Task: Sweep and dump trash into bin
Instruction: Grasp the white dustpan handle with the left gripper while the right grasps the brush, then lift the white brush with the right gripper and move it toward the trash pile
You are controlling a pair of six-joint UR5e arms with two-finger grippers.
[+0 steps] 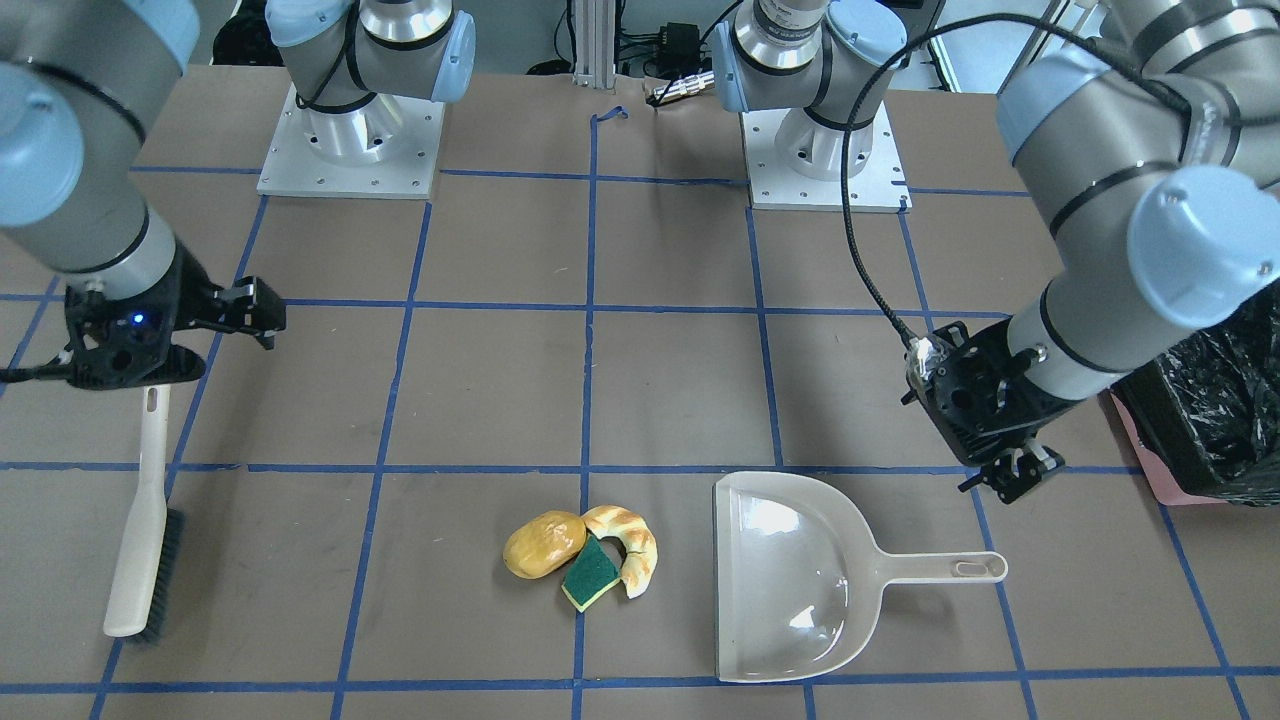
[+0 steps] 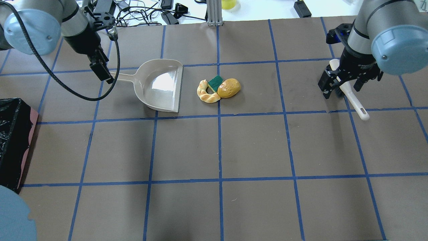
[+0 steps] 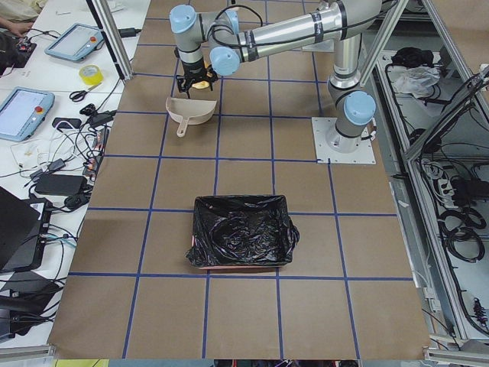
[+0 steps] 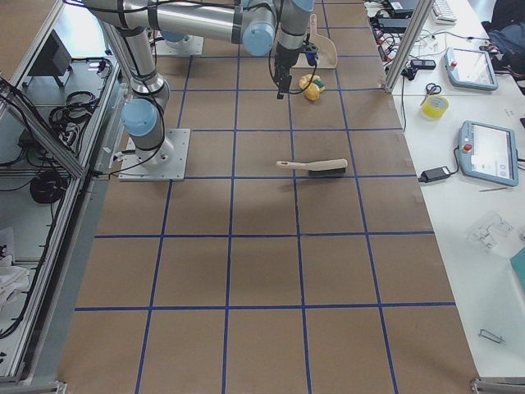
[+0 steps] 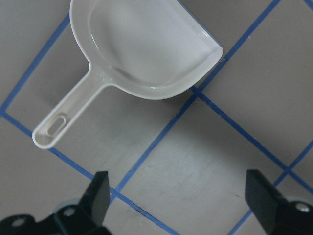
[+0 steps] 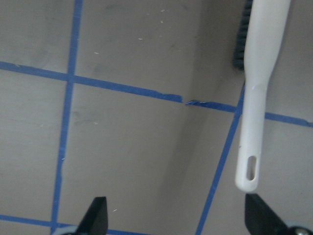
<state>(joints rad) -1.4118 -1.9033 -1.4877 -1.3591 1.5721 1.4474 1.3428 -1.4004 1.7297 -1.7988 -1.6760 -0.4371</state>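
The trash lies in one cluster on the table: a bread roll (image 1: 543,543), a croissant (image 1: 630,545) and a green-and-yellow sponge (image 1: 590,573). It also shows in the overhead view as roll (image 2: 229,87), croissant (image 2: 207,94) and sponge (image 2: 215,83). The beige dustpan (image 1: 785,580) lies flat beside it, mouth toward the trash. My left gripper (image 1: 1020,470) is open and empty, hovering just off the dustpan handle's end (image 5: 49,132). My right gripper (image 2: 341,87) is open and empty above the white brush (image 2: 351,97). The pink bin with a black bag (image 2: 13,140) stands at the table's left end.
The brush (image 1: 145,530) lies flat, bristles on its inner side, handle end (image 6: 249,171) toward the robot. Both arm bases (image 1: 350,140) stand at the table's back. Blue tape lines grid the brown table top (image 2: 254,144).
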